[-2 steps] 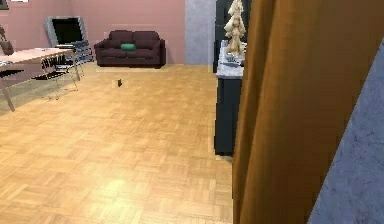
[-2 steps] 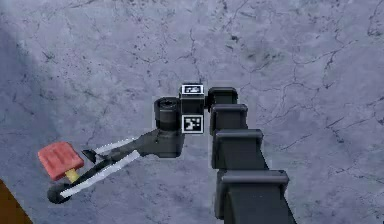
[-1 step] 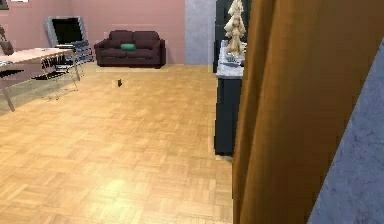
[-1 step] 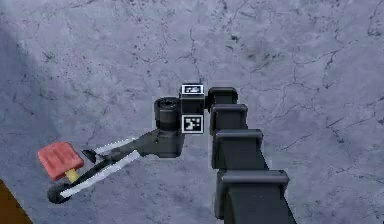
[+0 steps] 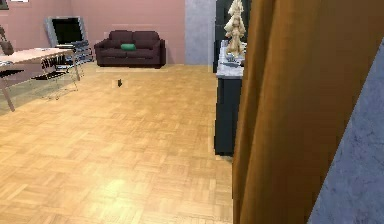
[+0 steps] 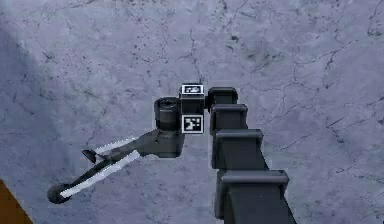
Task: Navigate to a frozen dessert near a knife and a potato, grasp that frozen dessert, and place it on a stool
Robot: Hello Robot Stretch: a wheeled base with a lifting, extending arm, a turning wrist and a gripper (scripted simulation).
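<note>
Jaws on the gripper [image 6: 75, 174] reach toward the arm side view's lower left, two thin fingers [image 6: 105, 170] running out from a dark round body. How they are set cannot be told. Only bare grey marbled wall [image 6: 100, 60] lies at and behind their tips, so they hold nothing. Just right of the jaws stand two white marker squares [image 6: 193, 122], and beyond those the arm [image 6: 245, 175], a dark square bar, drops to the bottom edge. Below and left of the jaws an orange-brown wedge [image 6: 10, 208] cuts the corner, possibly floor or a door edge.

In the forward view an orange-brown door panel [image 5: 290, 100] stands tall at the right, with a grey surface [image 5: 355, 175] at its lower right. Left of the panel a dark cabinet [image 5: 228, 110] stands on the parquet floor [image 5: 120, 150]. On its top a cream tiered ornament [image 5: 236, 25] stands upright, with a few small pale things [image 5: 230, 60] at its foot, too small to name.

Far across the floor a dark red sofa [image 5: 130, 52] sits against a pink wall [image 5: 130, 12], a green cushion [image 5: 128, 46] lying on its seat. Left of the sofa is a grey television [image 5: 67, 30], and at the left edge a pale wooden table [image 5: 25, 55] with a metal-legged chair [image 5: 62, 68] beside it. A small dark thing [image 5: 119, 82] lies on the floor in front of the sofa, apart from it.
</note>
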